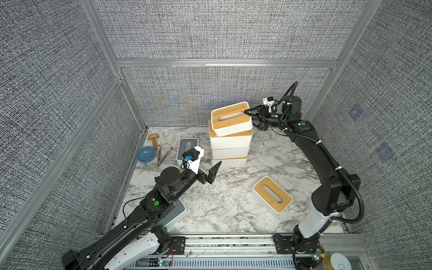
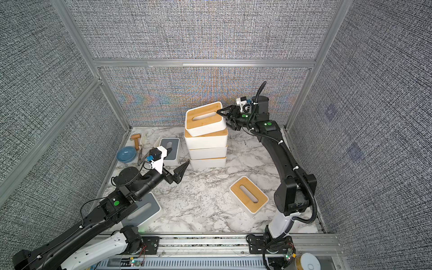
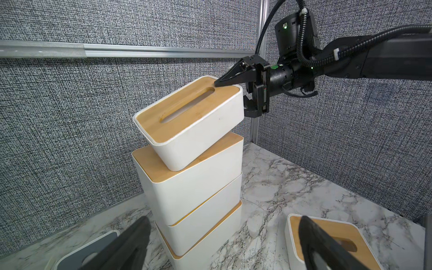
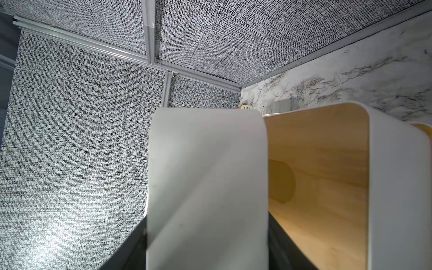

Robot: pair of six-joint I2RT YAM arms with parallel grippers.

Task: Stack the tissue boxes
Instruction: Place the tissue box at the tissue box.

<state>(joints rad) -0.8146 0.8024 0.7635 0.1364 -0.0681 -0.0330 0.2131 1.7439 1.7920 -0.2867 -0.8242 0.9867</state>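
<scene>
Your right gripper clamps a rounded white box with a slotted bamboo lid, tilted atop the three-box stack at twelve o'clock on the marble table; your left gripper gapes empty.

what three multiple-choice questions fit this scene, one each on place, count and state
1. The loose bamboo-lid box lies: A on the table, apart from the stack; B atop the stack; C under the stack.
2. Grey-lid boxes in view: A one; B two; C four.
3. The held box, in the right gripper, is: A tilted; B level; C upside down.
Answers: 1 A, it sits alone on the table. 2 B, one beyond the left gripper, one under the left arm. 3 A, one end hangs lower over the stack.
</scene>
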